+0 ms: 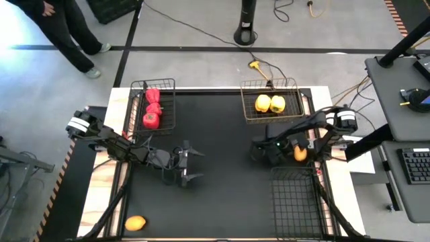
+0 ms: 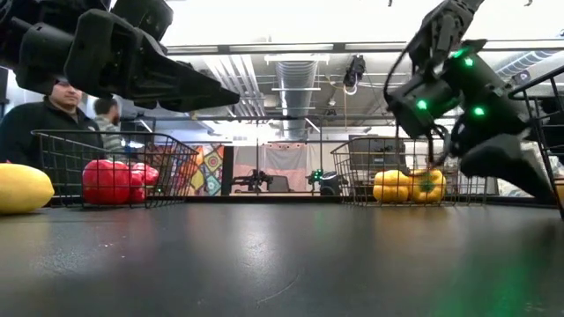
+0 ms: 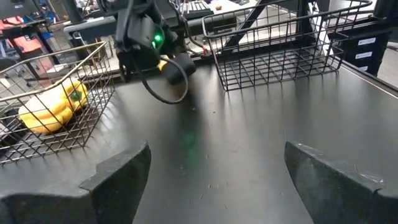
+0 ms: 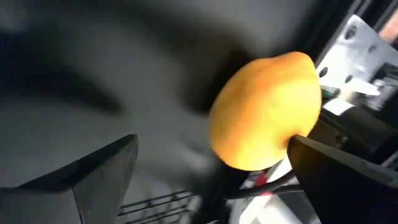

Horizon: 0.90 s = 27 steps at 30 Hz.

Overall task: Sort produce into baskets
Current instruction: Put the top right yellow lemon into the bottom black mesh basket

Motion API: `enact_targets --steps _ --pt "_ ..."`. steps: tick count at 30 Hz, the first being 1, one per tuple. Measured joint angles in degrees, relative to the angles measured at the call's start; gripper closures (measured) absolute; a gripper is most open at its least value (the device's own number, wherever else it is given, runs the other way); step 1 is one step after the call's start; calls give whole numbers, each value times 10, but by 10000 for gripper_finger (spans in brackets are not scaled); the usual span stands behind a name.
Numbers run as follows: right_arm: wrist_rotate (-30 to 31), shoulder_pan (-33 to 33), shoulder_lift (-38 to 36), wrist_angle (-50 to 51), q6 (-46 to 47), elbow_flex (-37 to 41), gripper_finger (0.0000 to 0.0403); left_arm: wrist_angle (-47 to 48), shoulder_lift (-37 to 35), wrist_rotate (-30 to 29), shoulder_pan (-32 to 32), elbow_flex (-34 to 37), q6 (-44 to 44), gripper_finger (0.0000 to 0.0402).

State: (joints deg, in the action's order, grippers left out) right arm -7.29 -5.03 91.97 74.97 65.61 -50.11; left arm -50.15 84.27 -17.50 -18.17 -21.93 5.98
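high view first: black table (image 1: 222,195) filling the middle, both arms reaching in from the side edges. three wire baskets on it. the empty black basket (image 1: 293,202) sits by the near right corner, nothing showing in it. the other black basket (image 1: 154,104) stands at the far left corner with three red peppers (image 1: 152,107) lined up inside. the bronze basket (image 1: 270,101) is at the far edge toward the right, two yellow peppers (image 1: 270,103) side by side in it.

left arm stretches in from the left edge, and the left gripper (image 1: 190,163) hangs over the middle of the table, fingers spread wide, nothing between them; its own wrist camera shows bare table between the two dark fingers (image 3: 118,180).

right arm comes in from the right edge, folded back on itself, green lights glowing on it. the right gripper (image 1: 301,152) sits just off the far edge of the empty black basket, and an orange fruit (image 1: 299,153) is right at its tip. from the right wrist camera the orange fruit (image 4: 267,112) sits between the fingers, which stand wide apart, one finger (image 4: 339,168) right up against its side; whether it's truly gripped i can't tell.

another orange fruit (image 1: 136,223) lies alone near the near left corner, well apart from both grippers. a third fruit i can't spot anywhere.

a person (image 1: 67,30) stands beyond the far left corner.
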Motion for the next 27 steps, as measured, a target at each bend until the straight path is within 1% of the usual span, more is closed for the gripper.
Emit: enact_targets --steps 4,9,15,19,24,27 --pt "3 2 -18 -10 17 -36 3 0 0 0 0 0 0 52" --pt "33 4 -33 9 28 -85 3 0 0 0 0 0 -2 52" --pt "43 4 -34 41 38 -94 3 1 0 0 0 0 -4 52" --pt "25 12 -34 41 18 -84 3 2 0 0 0 0 -4 52" --pt "2 33 -34 39 -40 -87 3 2 0 0 0 0 -5 52" --pt "-26 41 -34 41 -69 -88 3 2 0 0 0 0 -5 52"
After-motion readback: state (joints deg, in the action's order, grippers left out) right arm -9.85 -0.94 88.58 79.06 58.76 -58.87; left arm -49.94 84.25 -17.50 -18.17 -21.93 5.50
